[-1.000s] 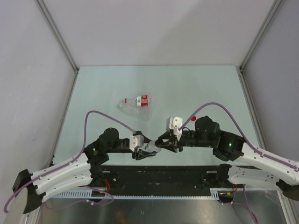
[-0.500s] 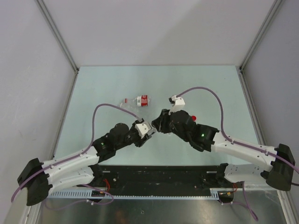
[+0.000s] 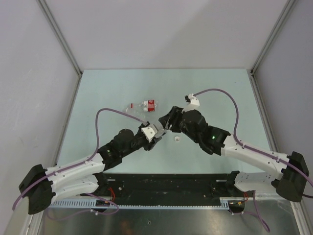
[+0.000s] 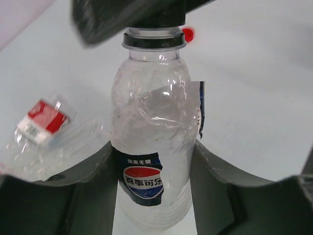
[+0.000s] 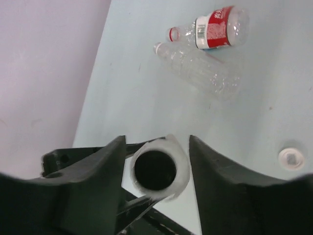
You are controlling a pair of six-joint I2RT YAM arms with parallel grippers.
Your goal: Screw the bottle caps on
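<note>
My left gripper (image 3: 155, 134) (image 4: 153, 152) is shut on the lower body of a clear bottle (image 4: 151, 122) with a blue label, which also shows in the top view (image 3: 160, 128). A black cap (image 5: 155, 170) sits on its neck. My right gripper (image 3: 166, 123) (image 5: 156, 142) is at the neck, jaws open on either side of the cap with a gap on both sides. A white cap (image 3: 176, 139) (image 5: 292, 158) lies on the table. A red cap (image 4: 188, 34) lies beyond the bottle and is hidden under my right arm in the top view.
A red-labelled bottle (image 3: 148, 104) (image 5: 215, 27) (image 4: 41, 122) and a plain clear bottle (image 3: 134, 111) (image 5: 200, 71) lie on their sides together, left of and beyond the grippers. Grey walls close in the pale green table (image 3: 220, 93).
Both arms carried the bottle from the near edge out to mid-table. The right arm then shifted farther out, uncovering the white cap and covering the red cap.
</note>
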